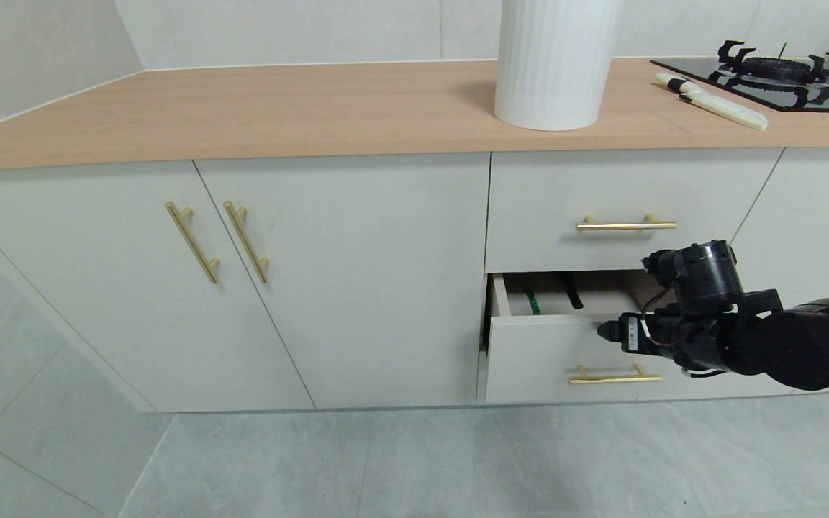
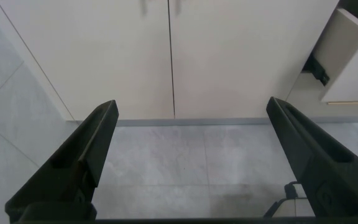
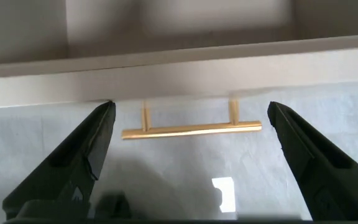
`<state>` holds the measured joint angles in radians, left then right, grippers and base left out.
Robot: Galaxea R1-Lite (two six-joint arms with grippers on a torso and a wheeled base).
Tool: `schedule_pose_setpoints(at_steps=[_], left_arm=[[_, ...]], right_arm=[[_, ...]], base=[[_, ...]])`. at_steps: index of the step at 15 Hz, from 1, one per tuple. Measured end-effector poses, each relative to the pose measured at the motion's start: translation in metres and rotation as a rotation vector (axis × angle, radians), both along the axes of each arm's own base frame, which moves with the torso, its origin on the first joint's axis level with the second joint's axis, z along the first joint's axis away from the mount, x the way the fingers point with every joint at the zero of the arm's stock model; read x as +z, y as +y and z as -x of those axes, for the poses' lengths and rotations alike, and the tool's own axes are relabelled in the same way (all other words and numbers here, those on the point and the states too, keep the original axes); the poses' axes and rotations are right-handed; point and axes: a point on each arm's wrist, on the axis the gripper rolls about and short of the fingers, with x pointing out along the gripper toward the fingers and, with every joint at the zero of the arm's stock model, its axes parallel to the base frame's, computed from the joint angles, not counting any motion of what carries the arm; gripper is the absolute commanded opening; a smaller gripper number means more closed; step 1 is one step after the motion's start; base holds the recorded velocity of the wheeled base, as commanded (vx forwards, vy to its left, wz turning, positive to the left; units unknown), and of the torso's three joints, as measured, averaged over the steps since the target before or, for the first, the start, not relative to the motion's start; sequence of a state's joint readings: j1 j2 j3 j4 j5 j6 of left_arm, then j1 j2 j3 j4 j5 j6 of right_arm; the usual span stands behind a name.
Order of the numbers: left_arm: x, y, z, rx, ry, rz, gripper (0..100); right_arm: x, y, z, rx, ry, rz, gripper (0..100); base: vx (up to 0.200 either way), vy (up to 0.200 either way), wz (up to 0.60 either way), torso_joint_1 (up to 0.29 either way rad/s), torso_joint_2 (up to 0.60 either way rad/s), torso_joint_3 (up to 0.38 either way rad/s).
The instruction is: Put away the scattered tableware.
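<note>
Lying on counter (image 1: 242, 115): cream knife (image 1: 717, 104), black-banded. Lower drawer (image 1: 537, 352) part-open, holding green item (image 1: 532, 302), black item (image 1: 574, 293). Right gripper (image 3: 190, 111) spread at drawer front; left gripper (image 2: 191, 104) spread, empty.

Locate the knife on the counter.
In the head view the knife lies on the countertop at the right, between the white ribbed container and the gas stove.

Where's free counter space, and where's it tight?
Countertop is bare from the left wall corner to the white cylinder. Crowded right of it: knife lies beside the stove. The open drawer already holds items, right gripper at its front.
</note>
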<state>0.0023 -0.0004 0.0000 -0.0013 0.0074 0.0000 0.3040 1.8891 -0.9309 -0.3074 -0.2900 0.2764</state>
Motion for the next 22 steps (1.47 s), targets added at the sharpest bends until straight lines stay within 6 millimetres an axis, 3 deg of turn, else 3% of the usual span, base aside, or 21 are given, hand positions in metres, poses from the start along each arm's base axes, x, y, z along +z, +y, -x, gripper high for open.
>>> schedule_pose_setpoints(at_steps=[6,10,15,22], left_arm=[[0.0,0.0,0.0,0.001,0.0,0.0,100],[0.0,0.0,0.0,0.0,0.0,0.0,100],[0.0,0.0,0.0,0.0,0.0,0.0,100],[0.0,0.0,0.0,0.0,0.0,0.0,100]], right_arm=[[-0.011,-0.01,-0.017,-0.045,-0.084,-0.026,100],[-0.02,-0.005,-0.03,-0.046,-0.277,-0.078,100],[-0.046,-0.003,-0.036,-0.047,-0.252,-0.067,100],[-0.054,0.001,-0.057,-0.142,-0.352,-0.049,100]], base=[[0.0,0.0,0.0,0.0,0.0,0.0],[0.0,0.0,0.0,0.0,0.0,0.0],[0.0,0.0,0.0,0.0,0.0,0.0],[0.0,0.0,0.0,0.0,0.0,0.0]])
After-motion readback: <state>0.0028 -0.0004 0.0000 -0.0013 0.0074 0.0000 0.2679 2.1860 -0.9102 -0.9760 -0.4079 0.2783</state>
